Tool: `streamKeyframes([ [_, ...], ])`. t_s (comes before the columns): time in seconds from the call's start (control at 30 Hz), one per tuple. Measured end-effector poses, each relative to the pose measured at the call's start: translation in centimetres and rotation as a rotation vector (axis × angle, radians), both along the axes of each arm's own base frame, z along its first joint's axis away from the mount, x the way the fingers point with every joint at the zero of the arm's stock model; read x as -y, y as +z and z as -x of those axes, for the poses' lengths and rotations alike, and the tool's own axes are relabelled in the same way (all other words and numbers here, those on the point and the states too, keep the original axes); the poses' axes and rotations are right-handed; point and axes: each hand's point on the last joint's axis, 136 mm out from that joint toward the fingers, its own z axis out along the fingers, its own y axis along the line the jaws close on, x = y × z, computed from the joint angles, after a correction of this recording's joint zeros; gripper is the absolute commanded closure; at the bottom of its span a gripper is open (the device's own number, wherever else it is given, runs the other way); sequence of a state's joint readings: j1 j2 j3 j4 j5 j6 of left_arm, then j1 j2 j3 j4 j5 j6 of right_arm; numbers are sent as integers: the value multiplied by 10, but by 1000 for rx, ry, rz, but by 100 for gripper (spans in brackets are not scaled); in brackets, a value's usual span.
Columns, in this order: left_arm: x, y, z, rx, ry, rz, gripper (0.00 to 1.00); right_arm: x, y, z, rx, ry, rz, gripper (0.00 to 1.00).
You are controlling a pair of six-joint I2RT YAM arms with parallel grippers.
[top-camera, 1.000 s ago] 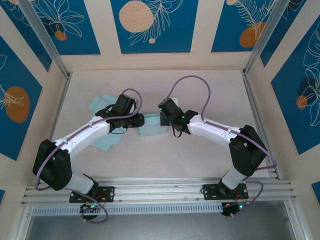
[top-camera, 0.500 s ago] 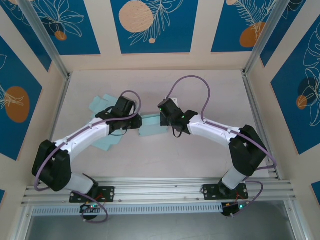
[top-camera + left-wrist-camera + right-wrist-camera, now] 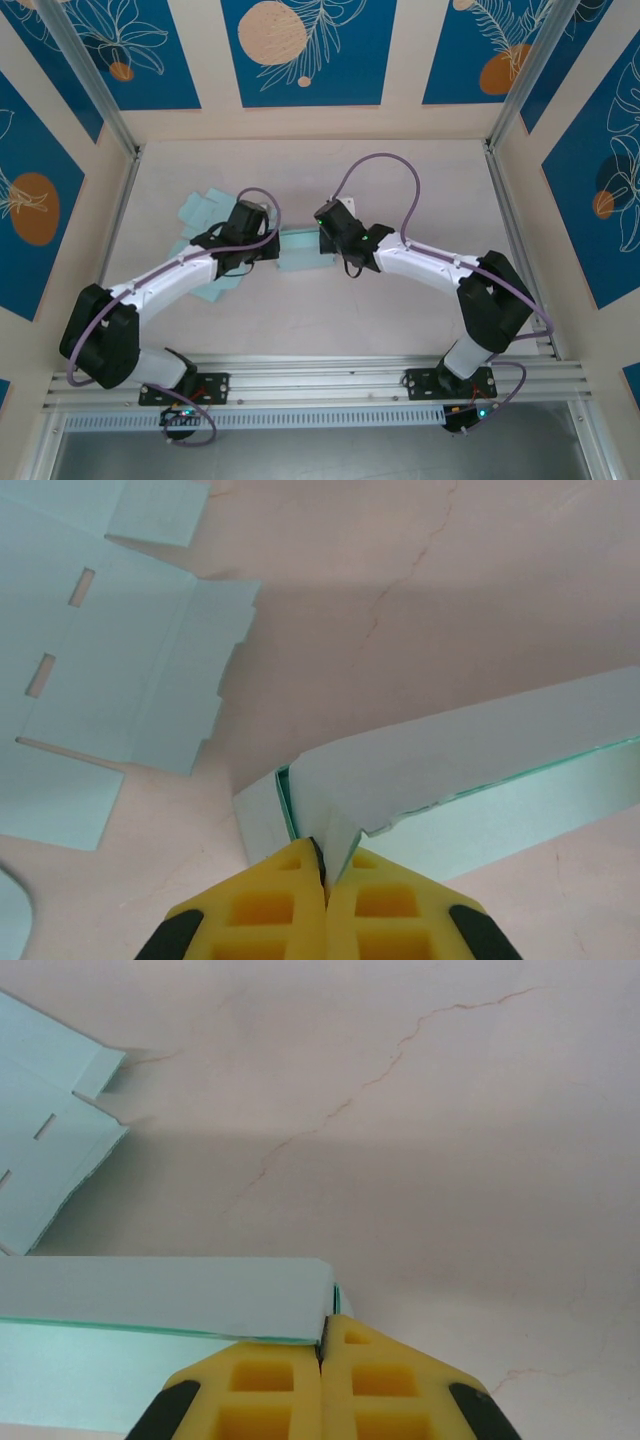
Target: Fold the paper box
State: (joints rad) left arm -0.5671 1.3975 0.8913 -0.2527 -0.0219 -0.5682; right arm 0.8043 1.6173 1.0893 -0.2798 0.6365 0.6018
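Pinching a raised corner of the paper box [image 3: 470,745], the left gripper [image 3: 322,858] has its yellow pads [image 3: 265,910] squeezed tight together, with the thin card caught in the seam between them. In that wrist view the flap it's got lifts off the table [image 3: 400,580] and runs off to the right as a long pale teal strip. A second layer under it shows a darker green edge. Out to the upper left, a separate flat sheet lies on the table, with a couple of little slots cut in it and notched tabs along its side.

The right gripper [image 3: 322,1332] is doing much the same. Its jaws are pressed shut on the end of a long folded panel that stretches away to its left, again with a green edge peeking out below. A flat bit of a separate sheet with slots sits in the top left of that view.

From the top camera the two grippers face each other near the middle of the table with the strip of box between them. Other flat sheets spread out under and behind the left arm [image 3: 170,275]. The table is pale pinkish with thin cracks across it
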Motion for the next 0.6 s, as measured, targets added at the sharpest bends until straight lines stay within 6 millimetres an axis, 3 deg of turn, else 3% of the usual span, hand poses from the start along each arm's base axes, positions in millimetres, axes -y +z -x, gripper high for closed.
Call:
streamKeyframes([
  [0.17, -2, -2, -4, 56, 0, -3, 100, 0, -1, 4, 17, -11, -7, 100],
  [0.37, -4, -4, -10, 114, 17, -4, 100, 3, -8, 19, -55, -6, -9, 57],
  [0.6, -6, -4, -15, 150, 49, -16, 100, 11, 1, 50, -167, 48, -17, 37],
])
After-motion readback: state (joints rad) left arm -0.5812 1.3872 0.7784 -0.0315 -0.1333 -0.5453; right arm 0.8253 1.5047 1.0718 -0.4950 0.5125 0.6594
